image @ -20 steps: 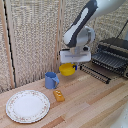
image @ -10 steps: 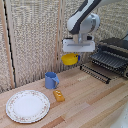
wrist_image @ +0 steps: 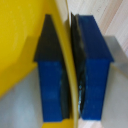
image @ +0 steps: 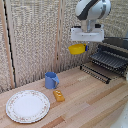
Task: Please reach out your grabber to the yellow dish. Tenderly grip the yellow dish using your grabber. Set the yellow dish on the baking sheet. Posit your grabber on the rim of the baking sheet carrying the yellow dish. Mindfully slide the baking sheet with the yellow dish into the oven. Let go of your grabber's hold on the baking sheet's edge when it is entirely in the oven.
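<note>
One yellow dish (image: 77,48) hangs in the air, its rim pinched between the blue-tipped fingers (wrist_image: 53,80) of the grabber (image: 86,46), which close tightly on the thin yellow wall in the wrist view. In the exterior view the dish sits well above the wooden table (image: 90,102), with the baking sheet (image: 109,59) at its 4 o'clock, resting at the mouth of the oven (image: 116,50). Down at 7 o'clock stand a blue mug (image: 51,80), an orange block (image: 59,95) and a patterned plate (image: 27,105).
</note>
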You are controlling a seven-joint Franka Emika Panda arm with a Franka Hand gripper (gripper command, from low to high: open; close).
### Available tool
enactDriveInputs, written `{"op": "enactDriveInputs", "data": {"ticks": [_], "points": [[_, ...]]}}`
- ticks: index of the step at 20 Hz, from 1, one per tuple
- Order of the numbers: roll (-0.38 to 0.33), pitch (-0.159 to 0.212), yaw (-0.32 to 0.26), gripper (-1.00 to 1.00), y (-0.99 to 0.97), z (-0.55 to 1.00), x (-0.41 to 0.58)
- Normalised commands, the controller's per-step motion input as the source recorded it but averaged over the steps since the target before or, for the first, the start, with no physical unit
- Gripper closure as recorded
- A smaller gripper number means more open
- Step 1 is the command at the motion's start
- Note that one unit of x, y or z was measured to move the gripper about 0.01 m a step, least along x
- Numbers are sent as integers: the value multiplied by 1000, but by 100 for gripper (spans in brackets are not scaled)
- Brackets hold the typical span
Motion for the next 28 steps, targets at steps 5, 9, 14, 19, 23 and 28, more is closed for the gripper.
{"op": "enactDriveInputs", "data": {"ticks": [5, 9, 14, 19, 23, 28], "points": [[0, -6, -334, 100, -281, 238, 1], [0, 0, -241, 100, -509, 293, 51], [9, -4, -158, 100, -702, 270, 131], [46, 0, -73, 100, -898, 190, 42], [79, 0, -13, 100, -993, 42, 26], [93, 0, -1, 100, -941, -15, 2]]}}
